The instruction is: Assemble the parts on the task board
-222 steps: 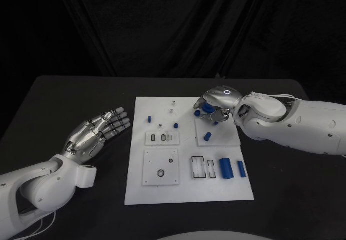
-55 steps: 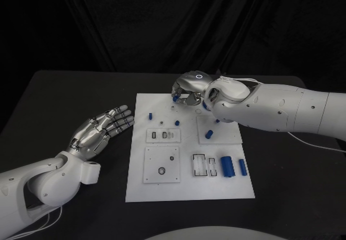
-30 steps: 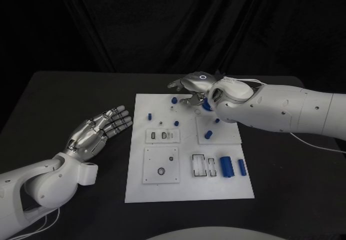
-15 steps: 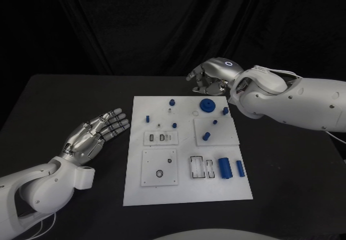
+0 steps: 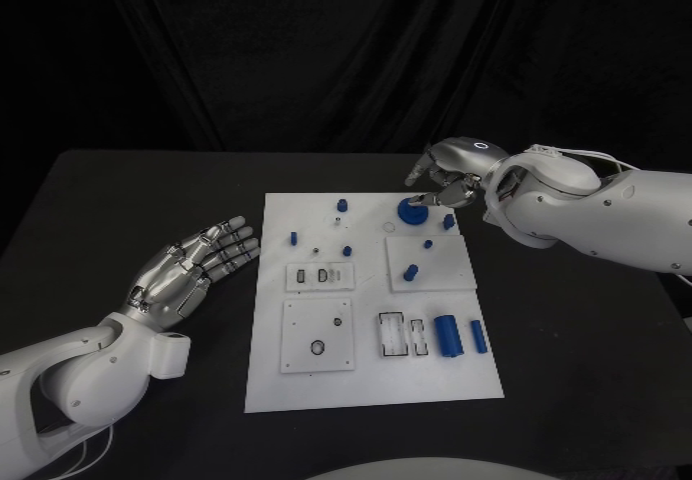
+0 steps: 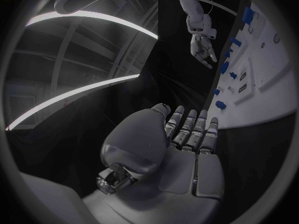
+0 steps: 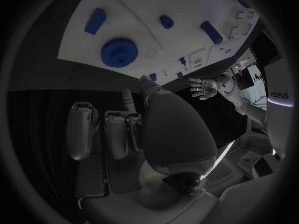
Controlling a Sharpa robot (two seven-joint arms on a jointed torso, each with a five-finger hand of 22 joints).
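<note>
Right robot hand [image 5: 450, 182] hovers at the task board's [image 5: 372, 385] far edge beside the blue gear [image 5: 413, 209], fingers curled, holding nothing, probably between parts. Left robot hand [image 5: 192, 264] hovers open above the counter [image 5: 130, 200], clear of the board.

The white task board [image 5: 372, 375] lies flat. Relative to it, a blue toothed gear [image 5: 413, 209] sits flat near the far edge, small blue pegs [image 5: 343, 205] stand in the far half, and two blue cylinders [image 5: 449, 335] lie side by side — toward its near right.
</note>
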